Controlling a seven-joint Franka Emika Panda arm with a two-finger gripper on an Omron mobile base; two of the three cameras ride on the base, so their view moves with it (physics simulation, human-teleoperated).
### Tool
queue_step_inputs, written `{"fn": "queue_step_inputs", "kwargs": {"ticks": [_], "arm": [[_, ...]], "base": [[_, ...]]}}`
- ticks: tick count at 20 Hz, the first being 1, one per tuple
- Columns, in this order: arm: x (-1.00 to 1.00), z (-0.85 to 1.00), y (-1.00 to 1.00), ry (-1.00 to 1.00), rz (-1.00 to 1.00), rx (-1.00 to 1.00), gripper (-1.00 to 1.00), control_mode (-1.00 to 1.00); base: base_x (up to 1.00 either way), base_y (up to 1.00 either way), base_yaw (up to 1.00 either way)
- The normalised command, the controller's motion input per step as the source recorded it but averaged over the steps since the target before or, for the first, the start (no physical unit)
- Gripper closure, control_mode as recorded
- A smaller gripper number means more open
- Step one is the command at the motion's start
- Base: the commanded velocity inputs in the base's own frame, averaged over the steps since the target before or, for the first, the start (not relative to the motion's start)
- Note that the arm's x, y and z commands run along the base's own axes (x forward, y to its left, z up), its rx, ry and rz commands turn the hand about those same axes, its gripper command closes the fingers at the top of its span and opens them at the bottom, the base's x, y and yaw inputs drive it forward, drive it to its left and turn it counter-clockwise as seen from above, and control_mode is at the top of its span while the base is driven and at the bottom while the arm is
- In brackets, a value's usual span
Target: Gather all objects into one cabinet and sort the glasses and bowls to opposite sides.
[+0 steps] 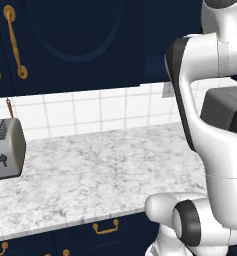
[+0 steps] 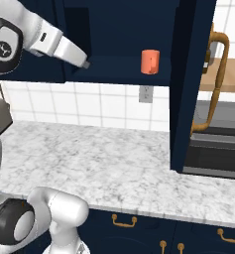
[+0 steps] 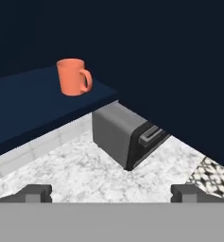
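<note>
The orange-coral cup [image 3: 73, 76] stands upright on the open cabinet's shelf [image 3: 33, 101], at eleven o'clock in the hand view. The pincer [image 3: 111, 193] gapes wide, empty, well short of it. The cup looks light, rigid, perhaps slick; pinch its body across, clear of the handle.

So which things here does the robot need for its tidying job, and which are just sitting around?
For the job:
- orange-coral cup on the cabinet shelf
- navy cabinet, with its door standing open
- gripper, open and holding nothing

Just sitting around:
- toaster
- marble counter
- grey appliance under the shelf
</note>
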Motion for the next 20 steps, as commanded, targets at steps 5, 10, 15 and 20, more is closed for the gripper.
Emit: {"fn": "queue_step_inputs", "kwargs": {"ticks": [5, 10, 15, 20], "arm": [[0.00, -0.04, -0.21, -0.16, 0.15, 0.07, -1.00, -1.00], [0.00, -0.35, -0.32, -0.33, 0.28, 0.04, -1.00, -1.00], [0.03, -0.17, 0.00, -0.08, 0.06, 0.00, -1.00, -1.00], [0.08, -0.14, 0.13, -0.16, 0.10, -0.07, -1.00, -1.00]], "base": [[0.00, 0.00, 0.00], [0.00, 0.00, 0.00], [0.00, 0.00, 0.00], [0.00, 0.00, 0.00]]}}
